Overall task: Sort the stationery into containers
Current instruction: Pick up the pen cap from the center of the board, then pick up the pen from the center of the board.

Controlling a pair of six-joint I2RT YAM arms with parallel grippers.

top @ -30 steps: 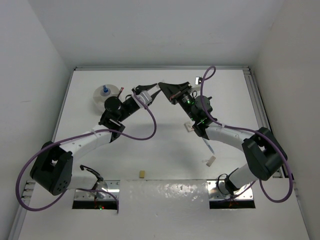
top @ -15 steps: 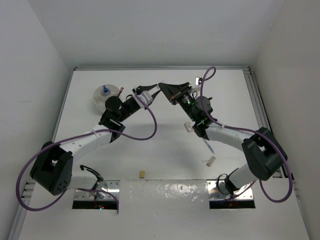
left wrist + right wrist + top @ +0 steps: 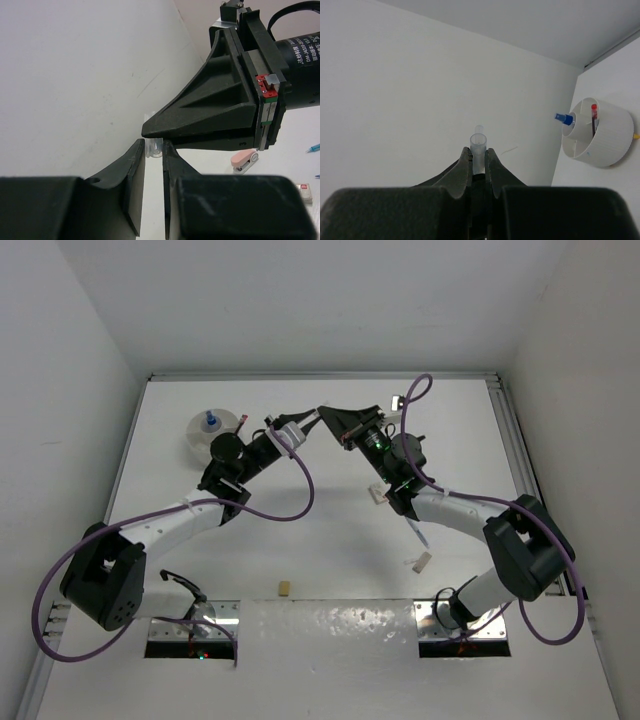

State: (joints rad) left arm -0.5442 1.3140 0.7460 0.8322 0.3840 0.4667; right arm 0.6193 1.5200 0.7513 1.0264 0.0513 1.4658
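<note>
My right gripper [image 3: 322, 412] [image 3: 478, 152] is shut on a small clear tube [image 3: 478, 144], held above the far middle of the table. My left gripper [image 3: 303, 420] [image 3: 154, 145] meets it tip to tip. Its jaws stand a narrow gap apart, closed on the tube's other end [image 3: 154, 148] just under the right fingers. The round white bowl [image 3: 197, 443] [image 3: 610, 145] stands at the far left. It holds a tiny blue-capped bottle [image 3: 210, 421] [image 3: 564, 119] and a red-topped pen [image 3: 594, 116].
A white block [image 3: 377, 493] and a blue pen [image 3: 417, 532] lie under the right arm. Another white block [image 3: 421, 562] and a tan block [image 3: 284, 588] lie nearer the front. A pink stapler lies near the back right.
</note>
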